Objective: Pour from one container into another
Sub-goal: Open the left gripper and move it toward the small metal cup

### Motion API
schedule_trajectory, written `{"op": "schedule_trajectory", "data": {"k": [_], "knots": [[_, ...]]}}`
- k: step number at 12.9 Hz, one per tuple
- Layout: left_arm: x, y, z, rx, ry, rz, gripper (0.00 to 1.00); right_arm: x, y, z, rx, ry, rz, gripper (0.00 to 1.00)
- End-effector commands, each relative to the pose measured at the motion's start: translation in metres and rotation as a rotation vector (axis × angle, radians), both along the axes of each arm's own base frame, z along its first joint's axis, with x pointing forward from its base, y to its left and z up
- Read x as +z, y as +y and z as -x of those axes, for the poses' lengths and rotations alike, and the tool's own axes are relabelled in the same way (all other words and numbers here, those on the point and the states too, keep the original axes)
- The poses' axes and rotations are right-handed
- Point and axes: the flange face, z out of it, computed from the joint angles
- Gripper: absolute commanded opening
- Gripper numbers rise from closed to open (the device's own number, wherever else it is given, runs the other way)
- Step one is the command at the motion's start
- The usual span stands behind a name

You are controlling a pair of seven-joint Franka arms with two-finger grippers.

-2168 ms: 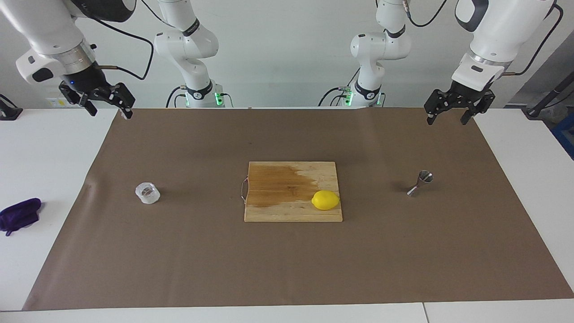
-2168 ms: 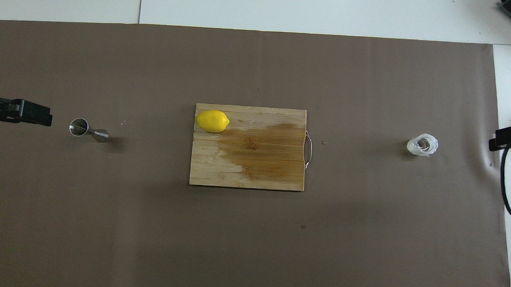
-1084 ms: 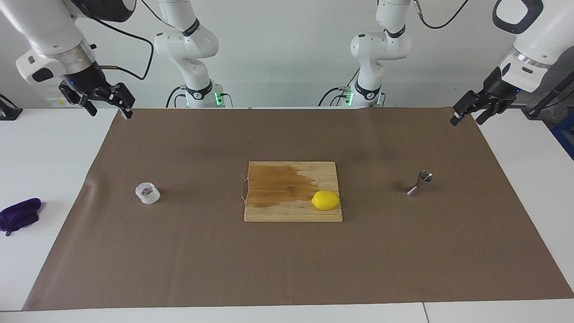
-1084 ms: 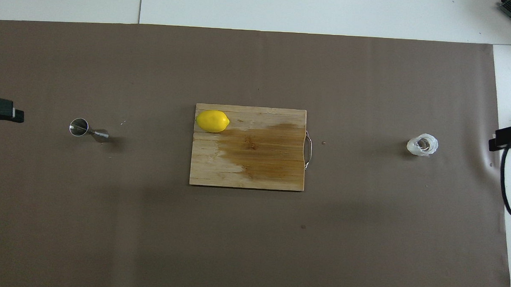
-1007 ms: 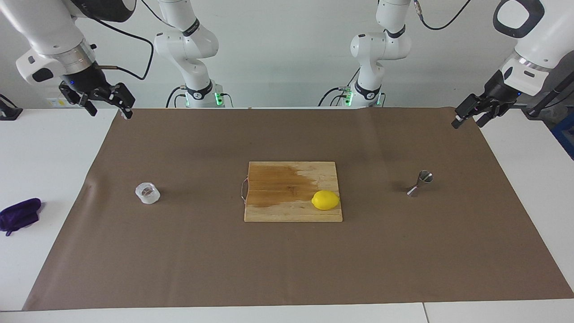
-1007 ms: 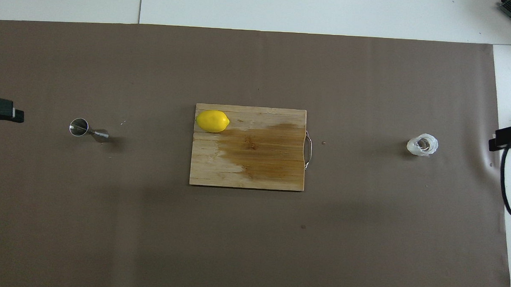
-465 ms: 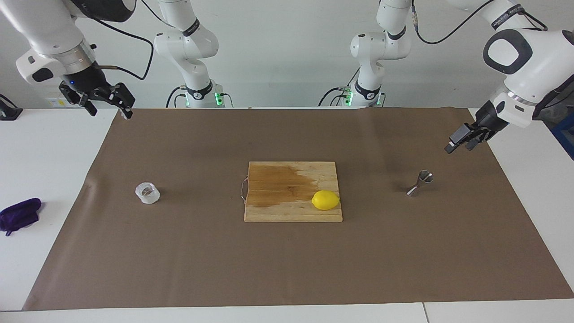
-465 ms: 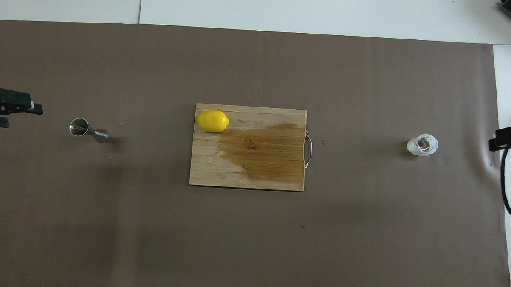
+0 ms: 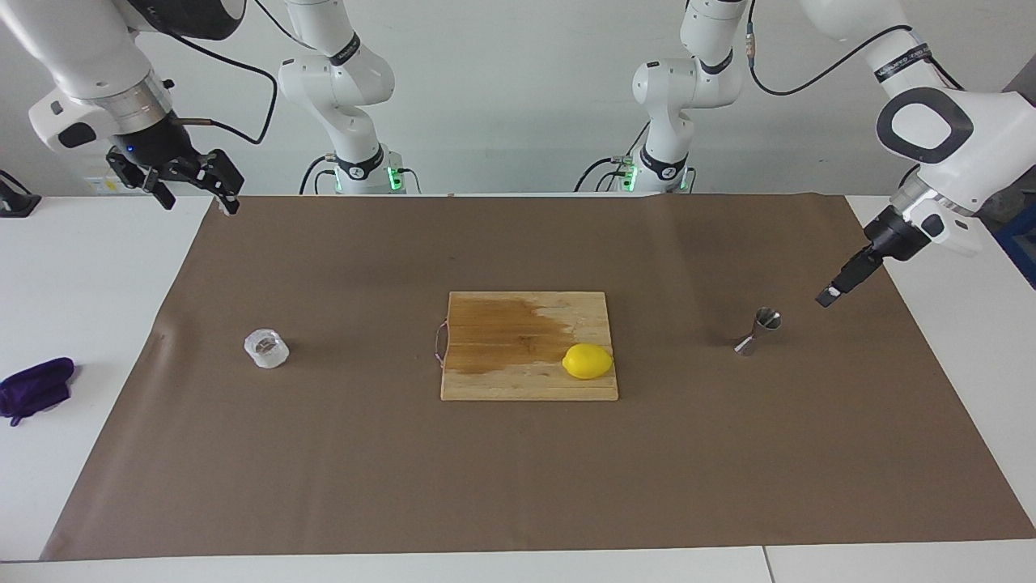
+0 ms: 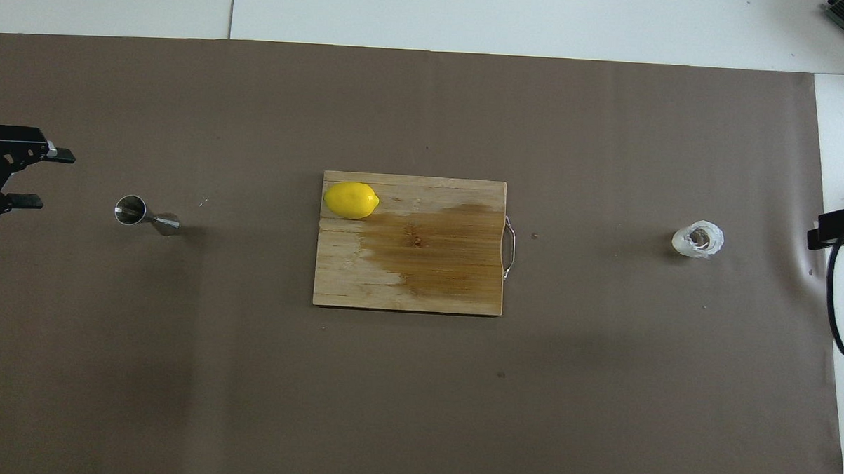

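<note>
The small clear faceted glass cup [image 9: 266,348] [image 10: 698,239] stands on the brown paper toward the right arm's end of the table. The steel hourglass jigger [image 9: 758,330] [image 10: 145,215] stands toward the left arm's end. My left gripper [image 9: 830,295] [image 10: 55,179] hangs open over the paper a short way from the jigger, not touching it, with its fingers pointed toward it. My right gripper [image 9: 198,201] waits open and empty over the paper's edge at the right arm's end. Only its edge [image 10: 826,226] shows in the overhead view.
A wooden cutting board [image 9: 526,385] [image 10: 406,292] with a dark wet patch lies mid-table between the two containers. A yellow lemon [image 9: 588,361] [image 10: 352,200] sits on it. A purple cloth [image 9: 36,389] lies on the white table at the right arm's end.
My left gripper has come down toward the jigger and turned its fingers toward it. The right arm, cup, jigger and lemon have not moved.
</note>
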Motion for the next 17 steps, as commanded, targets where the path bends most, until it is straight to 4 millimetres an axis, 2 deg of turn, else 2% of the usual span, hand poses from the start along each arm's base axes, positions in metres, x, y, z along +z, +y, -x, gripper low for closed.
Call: {"op": "schedule_trajectory", "data": {"k": [1,6,8,11,12,13,16,17], "knots": [[-0.022,0.011,0.01,0.209,0.054,0.104,1.0,0.002,0.001,0.006,-0.004,-0.006,-0.001,1.0],[-0.074,0.031,0.014,0.435,0.172,0.277,1.0,0.002,0.001,0.006,-0.004,-0.004,-0.001,1.0],[-0.091,0.043,0.019,0.494,0.206,0.33,1.0,0.002,0.001,0.006,-0.004,-0.004,-0.001,1.0],[-0.128,0.067,0.03,0.553,0.289,0.382,1.0,0.002,0.001,0.006,-0.004,-0.006,-0.001,1.0],[-0.129,0.073,0.036,0.566,0.315,0.413,1.0,0.002,0.001,0.006,-0.004,-0.004,-0.001,1.0],[-0.13,0.089,0.045,0.607,0.339,0.432,1.0,0.002,0.001,0.006,-0.004,-0.003,-0.001,1.0],[-0.149,0.1,0.068,0.751,0.423,0.541,1.0,0.002,0.001,0.006,-0.004,-0.006,-0.001,1.0],[-0.15,0.099,0.069,0.802,0.452,0.566,1.0,0.002,0.001,0.006,-0.004,-0.006,-0.001,1.0]]}}
